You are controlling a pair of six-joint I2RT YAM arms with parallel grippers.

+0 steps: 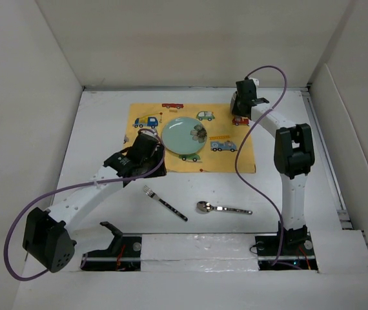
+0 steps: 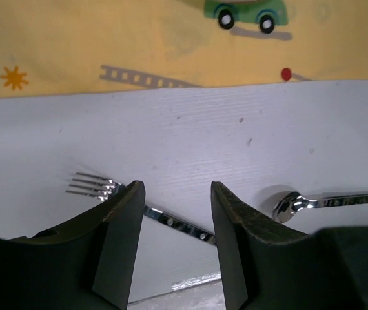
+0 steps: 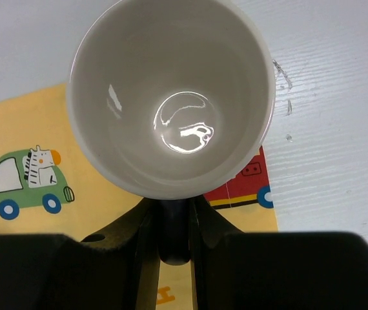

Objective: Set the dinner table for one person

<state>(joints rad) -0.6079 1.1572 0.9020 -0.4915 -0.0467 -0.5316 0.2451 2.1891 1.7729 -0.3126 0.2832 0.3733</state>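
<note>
table [image 1: 190, 187]: white slab, fills the bay, arms at its near edge; long axis looks L-R, hard to be sure w/ this perspective. Cloth [image 1: 235, 161] lies far-centre on it, plate [image 1: 183, 135] on cloth. Fork [image 1: 164, 201] on bare table nearside of cloth, diagonal, tines far-left. Spoon [image 1: 223, 208] just right of it, axis L-R, bowl left. L gripper [image 2: 174, 190] over cloth's near-left corner, fingers spread, empty. R gripper [image 3: 171, 223] at cloth's far-right corner, fingers clamped on cup [image 3: 171, 97], mouth facing wrist cam.

From above and behind we see the dinner table [image 1: 197, 187] whole, left wrist low and close, facing fork [image 2: 97, 187] and spoon [image 2: 332, 201] — shared with the top view — right wrist close over a cup [image 3: 171, 97].
</note>
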